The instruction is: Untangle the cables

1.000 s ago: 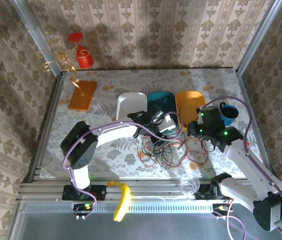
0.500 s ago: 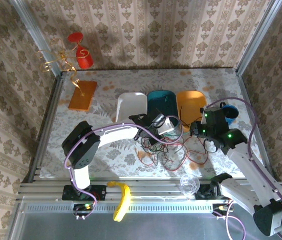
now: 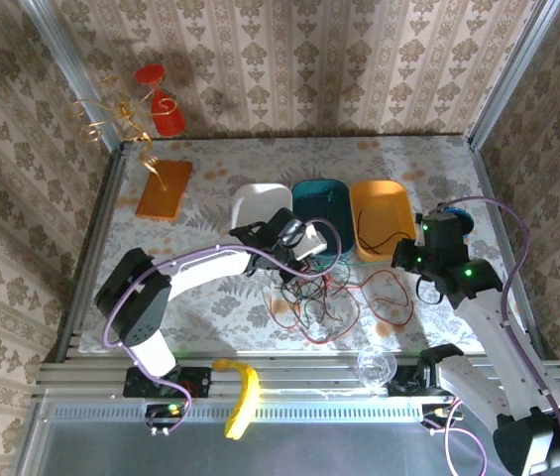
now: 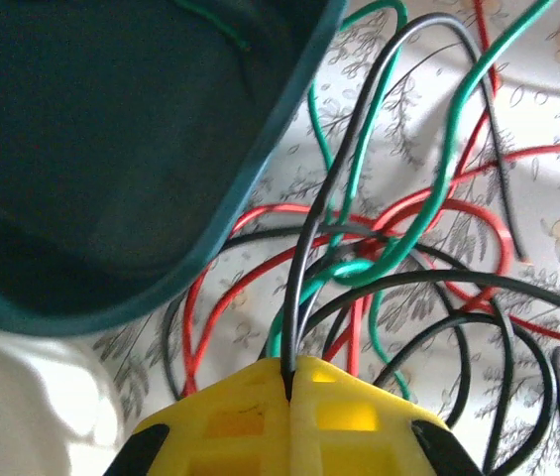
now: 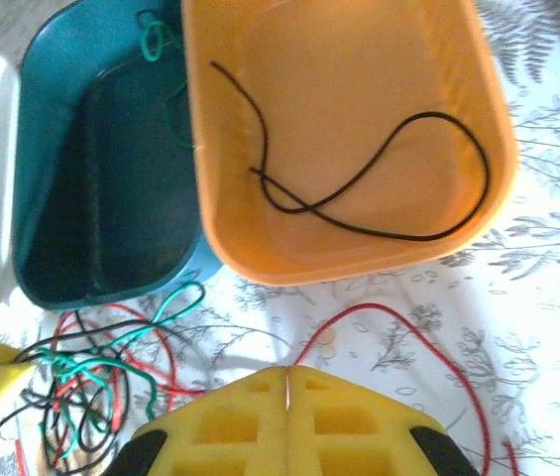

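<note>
Grip: left gripper [image 4: 289, 383] clamped on black cable [image 4: 302, 266], right gripper [image 5: 287, 375] on red cable [image 5: 369, 306].

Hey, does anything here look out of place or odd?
Yes: a banana lies on the metal frame rail, off the table, and a clear glass sits right at the table's near edge.

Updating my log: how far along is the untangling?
Done: one thin black cable lies in the orange plastic tray, a green cable in the teal tray. In hand: the left gripper is shut on a second black cable; the right gripper seems to pinch a red cable. Left: a knot of red, green and black cables on the table.
</note>
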Robot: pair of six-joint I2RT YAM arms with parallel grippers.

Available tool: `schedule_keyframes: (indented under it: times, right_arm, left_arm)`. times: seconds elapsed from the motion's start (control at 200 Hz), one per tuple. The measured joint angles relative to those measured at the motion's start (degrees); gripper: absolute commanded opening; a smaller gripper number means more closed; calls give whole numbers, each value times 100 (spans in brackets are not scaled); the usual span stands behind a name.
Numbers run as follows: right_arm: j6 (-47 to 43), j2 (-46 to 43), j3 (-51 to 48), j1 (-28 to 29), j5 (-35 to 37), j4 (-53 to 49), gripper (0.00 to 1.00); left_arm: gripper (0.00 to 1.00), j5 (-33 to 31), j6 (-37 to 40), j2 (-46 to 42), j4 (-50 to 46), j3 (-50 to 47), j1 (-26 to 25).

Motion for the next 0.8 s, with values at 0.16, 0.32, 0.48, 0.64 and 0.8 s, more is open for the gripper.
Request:
schedule_keyframes:
  times: [0.16,0.32,0.48,0.64,0.8]
  right_arm:
    - [7,-35,0,-527,44,-179,0]
    - [31,-57,0,-1056,46,-369,0]
    - [96,-59,0,-1217,212,-527,0]
    - [223,-81,0,-1486,461,-704,0]
    - [358,-92,0,-1891,487,-732,0]
  left_arm:
    - [0,4,-44,-109,-17,-214,22]
    - [0,4,-83,-243,-35,-459,70]
    - [0,2,-125,-323,-44,-542,140]
    - [0,-46,-125,-326,-61,-632,212]
    - [0,-149,-125,-341,-105,-791,295]
